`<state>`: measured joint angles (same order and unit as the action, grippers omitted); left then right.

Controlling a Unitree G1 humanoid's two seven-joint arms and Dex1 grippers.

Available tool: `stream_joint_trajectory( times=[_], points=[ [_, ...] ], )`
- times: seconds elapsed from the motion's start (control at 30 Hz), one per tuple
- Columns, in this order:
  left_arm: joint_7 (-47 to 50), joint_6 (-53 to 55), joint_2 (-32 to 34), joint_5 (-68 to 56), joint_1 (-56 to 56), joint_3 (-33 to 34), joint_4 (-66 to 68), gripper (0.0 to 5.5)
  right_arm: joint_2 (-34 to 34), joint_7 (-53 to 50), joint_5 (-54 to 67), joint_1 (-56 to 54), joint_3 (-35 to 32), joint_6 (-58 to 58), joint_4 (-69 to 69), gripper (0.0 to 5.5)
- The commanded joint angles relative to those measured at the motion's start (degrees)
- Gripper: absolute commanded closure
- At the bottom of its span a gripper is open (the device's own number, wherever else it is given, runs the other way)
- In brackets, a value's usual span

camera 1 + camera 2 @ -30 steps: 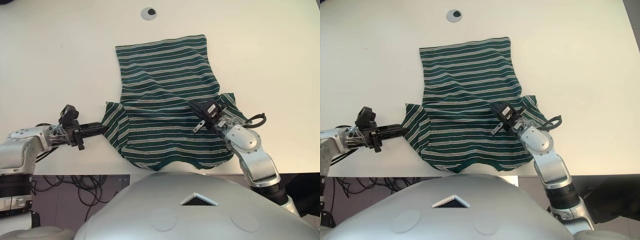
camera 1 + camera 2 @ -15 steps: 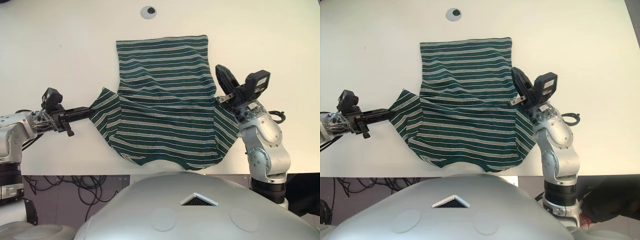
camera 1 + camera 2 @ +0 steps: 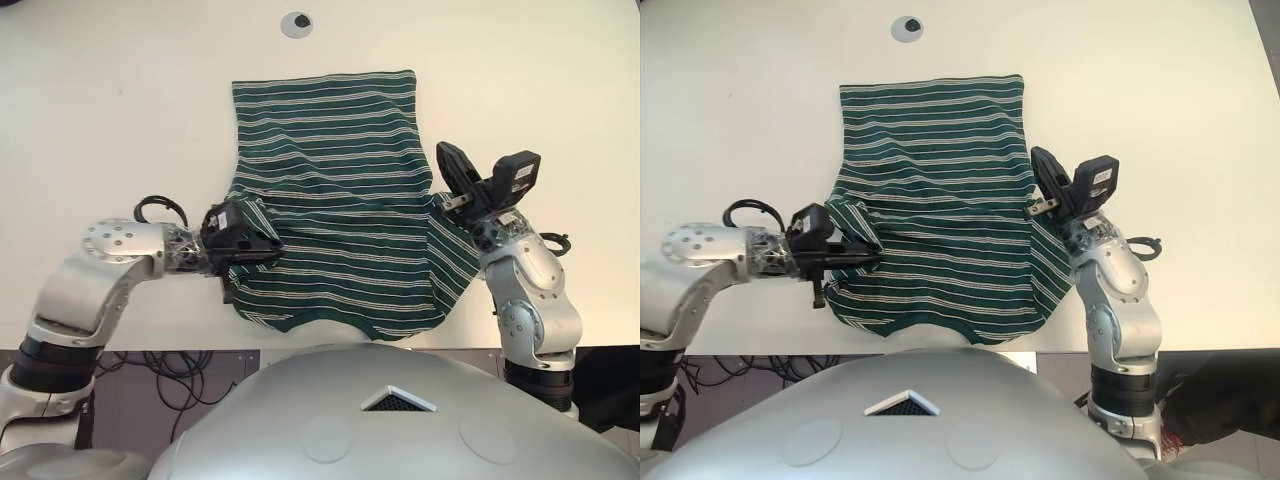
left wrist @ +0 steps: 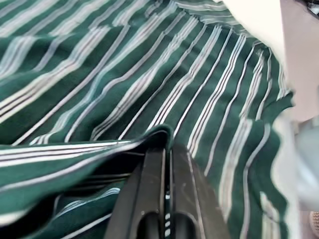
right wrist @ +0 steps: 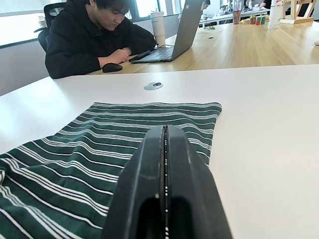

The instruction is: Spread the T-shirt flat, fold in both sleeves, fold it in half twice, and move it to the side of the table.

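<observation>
The white surface (image 3: 120, 100) carries the green striped T-shirt (image 3: 330, 140), which lies near the middle. Its hem is on the far side and its collar is close to the near edge. The body is mostly flat, with some soft wrinkles across the middle.

The left gripper (image 3: 262, 243) is over the left part of the T-shirt, low above the cloth. Its fingers are closed tightly on the edge of the left sleeve (image 3: 243, 214), and the left wrist view shows the fabric pinched between them. I think it holds the sleeve there, inward over the body, because this is the sleeve-folding step. The fold is not yet laid down and released.

The right gripper (image 3: 447, 158) is raised above the right edge of the T-shirt, with its fingers pressed together and nothing between them. The right sleeve (image 3: 455, 255) lies below it, spread outward on the surface, so this one probably waits for its turn. To grasp that sleeve the fingers must first open.

A small round cable hole (image 3: 297, 25) sits in the surface beyond the hem, well apart from the cloth.
</observation>
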<state>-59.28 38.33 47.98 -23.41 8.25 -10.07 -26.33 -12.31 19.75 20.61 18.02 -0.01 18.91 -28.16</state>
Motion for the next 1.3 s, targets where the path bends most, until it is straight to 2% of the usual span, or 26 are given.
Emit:
stream_joint_trajectory(
  times=[0.03,0.07,0.2,0.37,0.6,0.8,0.97,1.13,1.3],
  points=[
    [2.8,-1.3,-1.8,5.6,-2.4,-6.8,0.4,5.47,-1.5,0.0,-0.1,2.5,-1.3,1.0,-0.3,5.50],
    [3.1,-2.2,-1.8,7.1,-2.4,-8.4,1.0,5.47,-1.7,0.1,0.2,3.5,-1.8,1.3,-0.6,5.50],
    [3.9,-4.8,-2.2,10.6,-1.7,-12.5,3.0,4.79,-3.1,0.8,1.4,8.5,-4.5,3.0,-2.8,5.50],
    [5.8,-5.9,-3.6,12.4,-0.5,-15.2,5.6,3.93,-5.9,3.0,3.7,18.3,-9.9,5.5,-6.8,4.54],
    [6.8,-6.2,-3.3,9.9,1.7,-12.6,2.9,3.89,-7.4,4.4,4.7,24.2,-15.7,6.8,-4.6,3.56],
    [4.0,-11.7,3.3,10.3,6.4,-9.0,-1.8,3.89,-9.0,6.2,2.7,23.8,-15.8,7.3,0.0,3.56],
    [3.8,-14.2,4.9,10.5,6.9,-6.5,-1.6,3.89,-11.4,9.3,0.6,24.6,-10.8,7.8,1.1,3.56],
    [3.6,-15.3,5.6,10.9,7.1,-5.0,-1.9,3.89,-13.4,10.6,-0.8,26.5,-7.9,8.4,0.8,4.44],
    [4.2,-15.5,3.6,11.0,6.1,-4.8,-1.5,3.89,-14.6,11.0,-1.9,27.9,-5.7,7.4,-1.1,5.12]
  ],
)
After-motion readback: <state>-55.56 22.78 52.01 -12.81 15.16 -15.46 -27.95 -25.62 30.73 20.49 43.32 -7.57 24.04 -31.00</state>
